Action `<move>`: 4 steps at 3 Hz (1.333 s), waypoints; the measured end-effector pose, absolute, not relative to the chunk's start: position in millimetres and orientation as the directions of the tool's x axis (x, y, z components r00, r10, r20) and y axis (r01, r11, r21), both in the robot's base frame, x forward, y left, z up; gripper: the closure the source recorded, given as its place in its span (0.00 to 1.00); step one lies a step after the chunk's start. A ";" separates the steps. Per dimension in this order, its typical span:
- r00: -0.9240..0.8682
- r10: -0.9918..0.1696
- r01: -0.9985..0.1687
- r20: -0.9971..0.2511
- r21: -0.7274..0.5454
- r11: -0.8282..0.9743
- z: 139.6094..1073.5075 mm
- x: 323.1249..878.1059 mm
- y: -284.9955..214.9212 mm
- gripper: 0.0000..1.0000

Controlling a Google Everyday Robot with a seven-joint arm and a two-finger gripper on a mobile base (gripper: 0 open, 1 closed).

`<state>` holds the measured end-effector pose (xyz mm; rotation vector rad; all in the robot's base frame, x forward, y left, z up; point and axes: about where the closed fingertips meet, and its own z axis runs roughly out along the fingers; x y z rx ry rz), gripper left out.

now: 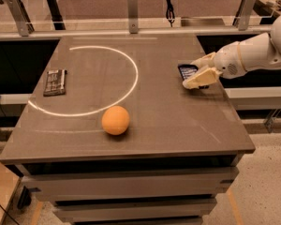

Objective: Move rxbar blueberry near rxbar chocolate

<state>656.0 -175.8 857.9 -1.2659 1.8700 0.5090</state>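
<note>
The rxbar blueberry (186, 70), a small navy-blue bar, is near the right edge of the grey table (168, 121). My gripper (190, 74) reaches in from the right, and its pale fingers (200, 78) close around the bar from either side. I cannot tell whether the bar rests on the table or is held just above it. The rxbar chocolate (55, 81), a dark brown-black bar, lies flat at the table's left edge, far from the gripper.
An orange ball (115, 120) sits at the front middle of the table. A white arc (107, 97) is drawn across the left half. A railing with metal posts (132, 6) runs behind the table. The table's right edge lies under my arm.
</note>
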 end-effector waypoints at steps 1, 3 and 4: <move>-0.093 -0.560 -0.908 -0.823 -0.160 0.387 899.2 659.0 -160.6 1.00; -0.071 -0.550 -0.924 -0.832 -0.154 0.351 893.5 661.3 -133.8 1.00; -0.019 -0.556 -0.953 -0.831 -0.154 0.262 888.4 661.6 -82.7 1.00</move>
